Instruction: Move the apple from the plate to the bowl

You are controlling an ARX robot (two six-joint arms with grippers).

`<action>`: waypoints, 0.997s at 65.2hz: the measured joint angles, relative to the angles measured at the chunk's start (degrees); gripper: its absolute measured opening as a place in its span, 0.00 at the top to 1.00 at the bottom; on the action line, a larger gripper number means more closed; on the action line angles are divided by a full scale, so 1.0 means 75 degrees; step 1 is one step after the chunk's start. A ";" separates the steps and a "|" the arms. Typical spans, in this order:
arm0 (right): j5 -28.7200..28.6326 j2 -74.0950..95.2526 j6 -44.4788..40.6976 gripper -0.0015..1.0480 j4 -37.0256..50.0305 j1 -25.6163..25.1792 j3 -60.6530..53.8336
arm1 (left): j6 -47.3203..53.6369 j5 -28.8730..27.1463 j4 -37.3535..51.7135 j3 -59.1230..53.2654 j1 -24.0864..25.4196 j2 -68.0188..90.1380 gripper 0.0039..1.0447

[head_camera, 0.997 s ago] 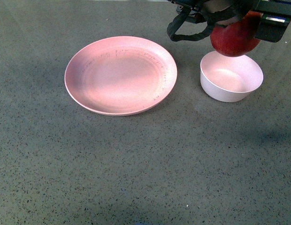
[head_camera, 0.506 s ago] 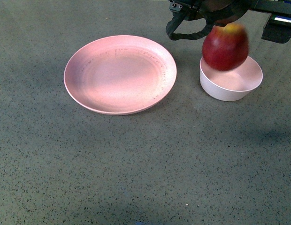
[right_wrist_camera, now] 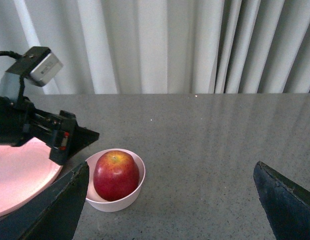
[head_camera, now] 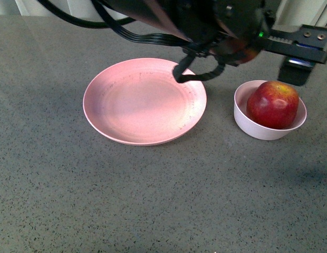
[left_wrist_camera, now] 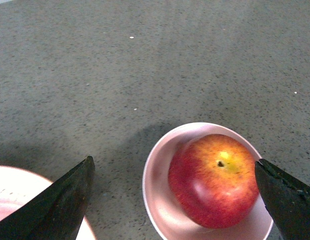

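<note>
With my left fingers (left_wrist_camera: 62, 202) apart above the apple (head_camera: 272, 104), I could tip the bowl (head_camera: 257, 130) if I pull away too low.

Apple (head_camera: 272, 104): round, glossy, dark red, with a yellowish patch around the stem dimple. It sits in the bowl with the dimple uppermost, fills most of the bowl and rises above its rim.

Bowl (head_camera: 262, 133): small, round, pale pinkish-white, with plain sides. It stands upright on the desk toward the far right, and is barely wider than the apple.

Plate (head_camera: 145, 101): wide, shallow, round, matte pink. It lies flat toward the far edge at about mid-width, near the bowl on its left but not touching it.
</note>
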 joint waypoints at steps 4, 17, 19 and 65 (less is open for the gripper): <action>0.0000 0.0000 0.0000 0.09 0.0000 0.0000 0.0000 | -0.0015 -0.0076 0.0076 -0.0213 0.0224 -0.0195 0.08; 0.0000 0.0000 0.0000 0.09 0.0000 0.0000 0.0000 | -0.0064 -0.0163 0.0356 -0.1215 0.1530 -0.1323 0.08; 0.0000 0.0000 0.0000 0.09 0.0000 0.0000 0.0000 | -0.0061 -0.0119 0.0414 -0.1416 0.1737 -0.1530 0.08; 0.0003 0.0000 0.0000 0.09 -0.0003 0.0000 0.0000 | 0.0833 -0.1221 0.6024 -0.8311 0.4252 -0.6169 0.99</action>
